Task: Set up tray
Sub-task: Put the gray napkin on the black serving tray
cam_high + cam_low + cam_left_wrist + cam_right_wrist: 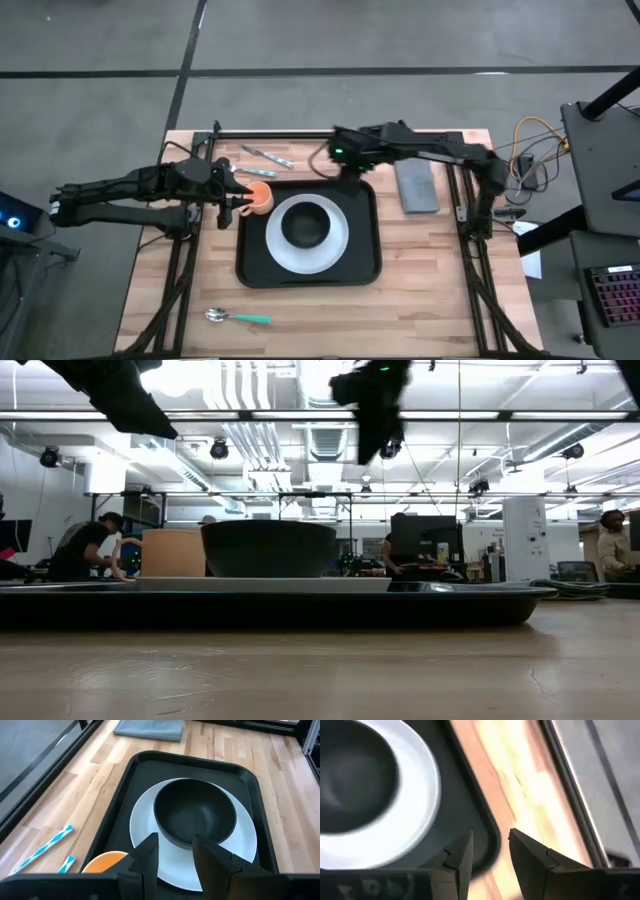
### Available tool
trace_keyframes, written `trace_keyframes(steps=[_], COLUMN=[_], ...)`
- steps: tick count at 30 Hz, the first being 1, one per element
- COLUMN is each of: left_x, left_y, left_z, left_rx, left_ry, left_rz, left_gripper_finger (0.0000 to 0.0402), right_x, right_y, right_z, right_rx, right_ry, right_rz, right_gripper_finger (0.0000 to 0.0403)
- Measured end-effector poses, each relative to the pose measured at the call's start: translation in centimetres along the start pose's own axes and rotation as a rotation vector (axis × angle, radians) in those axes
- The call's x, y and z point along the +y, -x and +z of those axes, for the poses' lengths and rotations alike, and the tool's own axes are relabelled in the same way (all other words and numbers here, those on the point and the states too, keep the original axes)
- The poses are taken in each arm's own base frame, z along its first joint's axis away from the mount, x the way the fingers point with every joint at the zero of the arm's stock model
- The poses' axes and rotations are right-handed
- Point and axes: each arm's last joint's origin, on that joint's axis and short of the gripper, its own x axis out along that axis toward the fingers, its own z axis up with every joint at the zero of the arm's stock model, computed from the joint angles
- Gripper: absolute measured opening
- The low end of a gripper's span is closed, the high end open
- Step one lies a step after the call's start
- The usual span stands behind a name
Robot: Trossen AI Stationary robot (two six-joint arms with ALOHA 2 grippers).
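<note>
A: Any lettering, labels or numbers readable from here?

B: None. Nothing legible on the tray (pixel 308 270), nothing on the plate (pixel 340 245) or bowl (pixel 306 226) ahead of the left gripper (pixel 236 199).

A: The room behind?

B: Too far off; no sign reads.

Dark jointed arms (pixel 130 190), seemingly matte, green light near wrist

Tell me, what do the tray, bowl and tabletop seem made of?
The tray: likely matte black plastic, with its moulded rounded rim. The bowl: dark with a soft sheen, perhaps plastic or glazed ceramic. The tabletop: pale wooden strips with visible grain.
</note>
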Motion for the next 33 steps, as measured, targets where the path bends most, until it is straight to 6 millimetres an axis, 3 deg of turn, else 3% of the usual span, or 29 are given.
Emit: trace_keyframes(steps=[5,10,14,23,28,33], left_x=[0.0,0.0,0.0,0.0,0.0,0.0], left_y=[0.0,0.0,0.0,-0.1,-0.1,-0.1], left_z=[0.0,0.0,0.0,0.1,0.2,0.3], left_rx=[0.002,0.001,0.0,-0.015,-0.025,-0.03], left_ry=[0.0,0.0,0.0,0.0,0.001,0.017], left_rz=[0.0,0.0,0.0,-0.001,-0.002,-0.002], left_gripper_finger=[0.0101,0.0101,0.0101,0.0101,0.0101,0.0101], right_x=[-0.6,-1.5,-2.5,-5.2,-6.4,-7.3], right_y=[1.8,0.5,-1.3,-6.7,-8.6,-9.9], right_z=[-5.9,-10.8,-13.2,-15.3,-14.7,-13.1], right_rx=[0.034,-0.009,-0.081,-0.022,-0.022,-0.085], right_ry=[-0.09,-0.188,-0.267,-0.462,-0.489,-0.546], right_rz=[-0.011,-0.035,-0.126,-0.324,-0.467,-0.495], right_gripper_finger=[0.0136,0.0153,0.0171,0.0197,0.0201,0.0201])
